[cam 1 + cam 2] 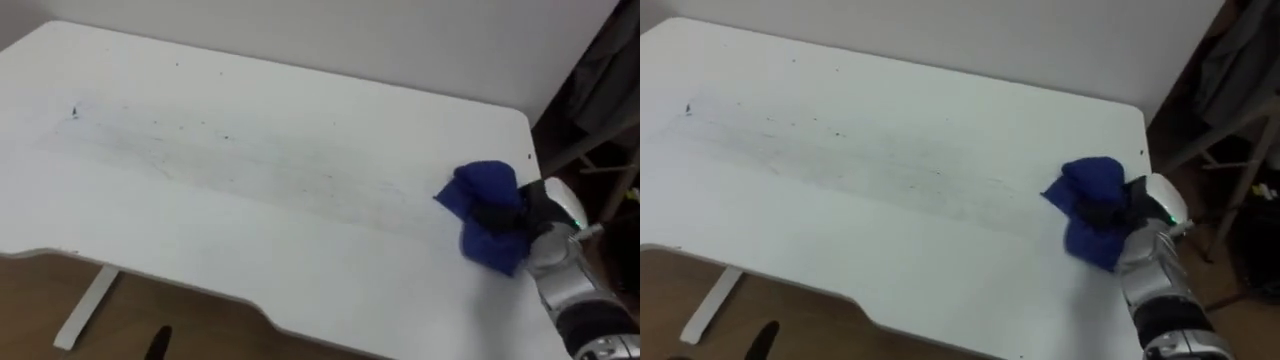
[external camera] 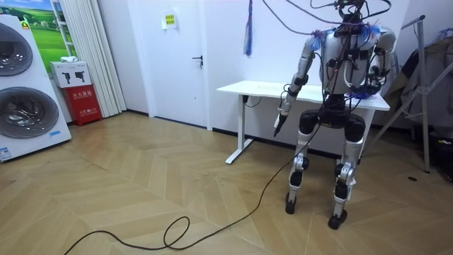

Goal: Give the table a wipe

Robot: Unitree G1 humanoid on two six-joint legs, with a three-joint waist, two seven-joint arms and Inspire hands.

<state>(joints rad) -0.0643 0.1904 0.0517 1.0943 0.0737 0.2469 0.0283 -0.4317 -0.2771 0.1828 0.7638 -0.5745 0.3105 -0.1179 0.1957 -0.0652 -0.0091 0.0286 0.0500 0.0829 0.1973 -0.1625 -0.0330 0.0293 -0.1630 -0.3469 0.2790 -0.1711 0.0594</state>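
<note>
Stance: robot upright on both feet, close against the near edge of the counter, toward its right end.
Left robot hand: hangs at the robot's side below the counter's edge, well to the left of the right robot hand and nearer than it; fingers look straight and slack, holding nothing.
Floor: wood boards under the near edge, with the counter's white leg far to the left of the right robot hand.
Right robot hand: on the counter top near its right edge; dark fingers curled over a bunched cloth, clamping it to the surface.
Blue cloth: crumpled into a wad, in and under that hand, spilling out to its left and its near side; touching the counter.
Smudge band: faint grey streaks and dark specks stretching off to the left of the robot hand, across the middle of the top; a darker mark sits at the band's far left end.
Far edge: beyond the robot hand the counter stops at a plain wall; a stand and dark clutter lie to the hand's right, off the counter.
Step in hand: by my reading, a wiping stroke at its right-hand limit; much of the band looks soiled, so plenty of wiping seems left.
Next move: likely a sweep leftward along the band, with the wad pressed flat and the grip firm so the cloth does not slip out; reaching the far-left mark may call for a lean or a sidestep.
</note>
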